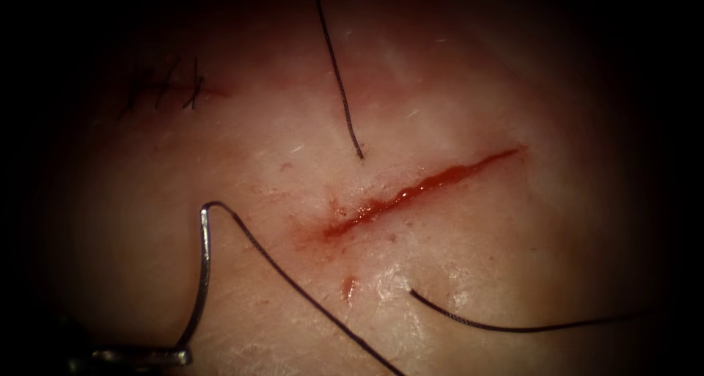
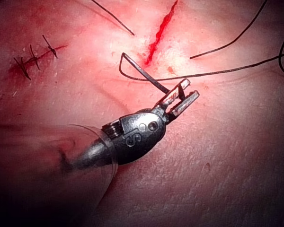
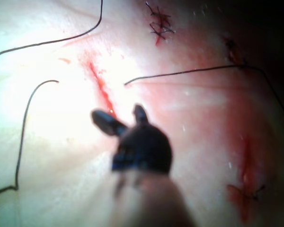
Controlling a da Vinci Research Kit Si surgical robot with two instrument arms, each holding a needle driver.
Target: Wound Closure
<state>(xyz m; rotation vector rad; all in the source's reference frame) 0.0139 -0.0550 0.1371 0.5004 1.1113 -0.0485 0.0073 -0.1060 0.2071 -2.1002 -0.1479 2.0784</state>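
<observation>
The cut point(image 1: 418, 189) runs red and slanting across the middle of the tissue point(image 1: 513, 75). My left tool point(image 1: 147, 358) is shut on the curved needle point(image 1: 203, 273) toward its point end. The needle lies clear of the tissue, left of the cut. Its thread point(image 1: 293, 284) leaves the needle's upper end and trails down to the right. In the left wrist view the jaws point(image 2: 182, 97) grip the needle point(image 2: 142, 72) close to the cut point(image 2: 158, 35). My right tool point(image 3: 123, 118) hovers open off to the right of the cut point(image 3: 102, 92), holding nothing.
A loose thread end point(image 1: 339, 75) comes down from the top and stops just above the cut. Another strand point(image 1: 499, 326) lies to the lower right. An older stitched cut point(image 1: 165, 86) sits at the upper left. The right wrist view has two more stitched cuts point(image 3: 158, 23) point(image 3: 246, 189).
</observation>
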